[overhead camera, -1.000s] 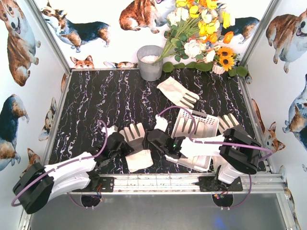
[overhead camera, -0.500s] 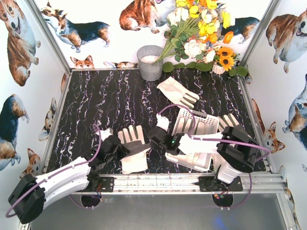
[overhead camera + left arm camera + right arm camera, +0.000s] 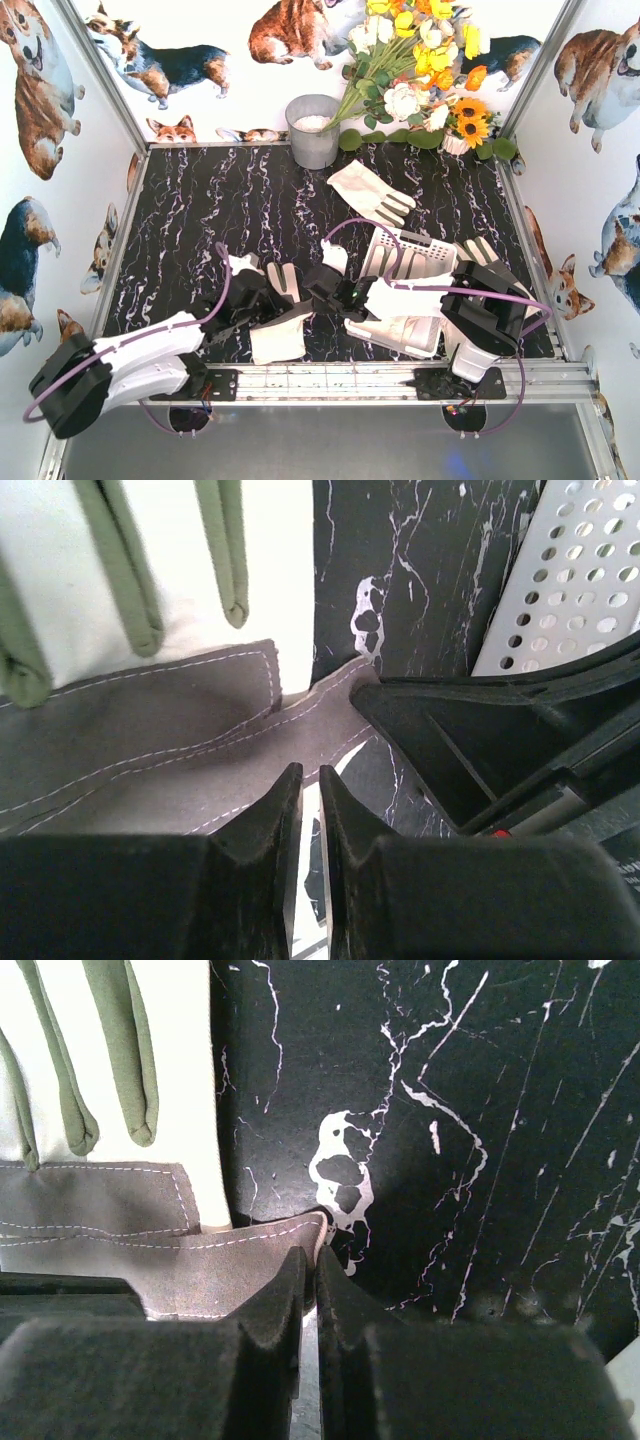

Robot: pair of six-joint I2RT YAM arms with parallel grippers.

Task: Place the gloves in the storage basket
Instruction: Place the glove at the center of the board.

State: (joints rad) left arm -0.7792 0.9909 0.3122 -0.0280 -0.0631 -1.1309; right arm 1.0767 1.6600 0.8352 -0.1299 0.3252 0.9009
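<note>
One glove (image 3: 278, 335) lies palm-up near the front edge, between both arms. Its grey-brown patch (image 3: 150, 750) covers the left and middle part of the left wrist view. My left gripper (image 3: 268, 293) sits over its finger end, jaws (image 3: 310, 772) all but shut with a thin slit showing table. My right gripper (image 3: 318, 283) reaches left across the storage basket (image 3: 415, 262) and is shut (image 3: 310, 1253) on the corner of that glove's grey patch (image 3: 100, 1220). A second glove (image 3: 368, 192) lies behind the basket. A third glove (image 3: 478, 252) lies at its right, partly under my right arm.
A grey metal bucket (image 3: 312, 130) stands at the back wall beside a bunch of flowers (image 3: 420, 80). The basket's perforated wall (image 3: 580, 570) and my right arm's black body (image 3: 500, 740) are close on the left gripper's right. Walls enclose three sides.
My right gripper has closed on the glove's patch corner. My left gripper has moved right onto the glove's fingers. The glove has slid a little toward the front left.
</note>
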